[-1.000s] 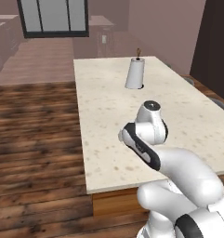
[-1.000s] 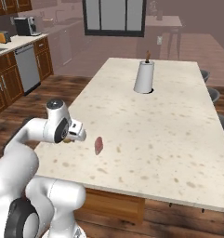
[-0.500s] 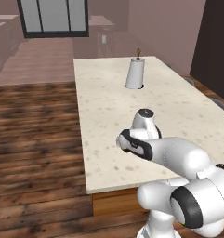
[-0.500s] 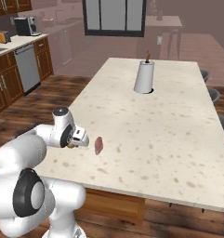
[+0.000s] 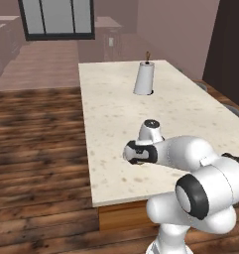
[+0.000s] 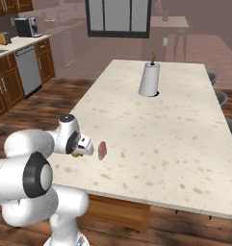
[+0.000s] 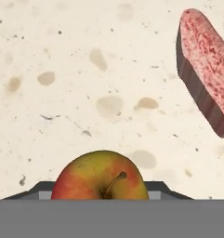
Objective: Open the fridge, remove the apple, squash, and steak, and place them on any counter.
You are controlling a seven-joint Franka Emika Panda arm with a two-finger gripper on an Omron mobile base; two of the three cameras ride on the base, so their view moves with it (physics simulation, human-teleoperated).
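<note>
The apple [image 7: 99, 179], red-orange with a yellow patch and its stem towards the camera, sits between the fingers of my gripper [image 7: 102, 191], which is shut on it just above the counter [image 7: 62, 69]. In the right base view the gripper [image 6: 82, 146] hangs over the near left part of the counter [image 6: 151, 129]. The steak [image 6: 102, 150] lies flat on the stone just beside it, and the hand view shows the steak [image 7: 207, 65] at upper right. The fridge and the squash are out of view.
A white cone-shaped holder [image 6: 149, 80] [image 5: 144, 79] stands on the far half of the island. Wooden cabinets with a dishwasher [image 6: 28, 69] and a coffee machine [image 6: 27, 27] line the left wall. Dark stools [image 6: 222, 98] sit along the island's right side. Wood floor [image 5: 36, 149] surrounds it.
The arm has folded lower and the hand has sunk a little towards the counter's near left part, still holding the apple. The steak has not moved.
</note>
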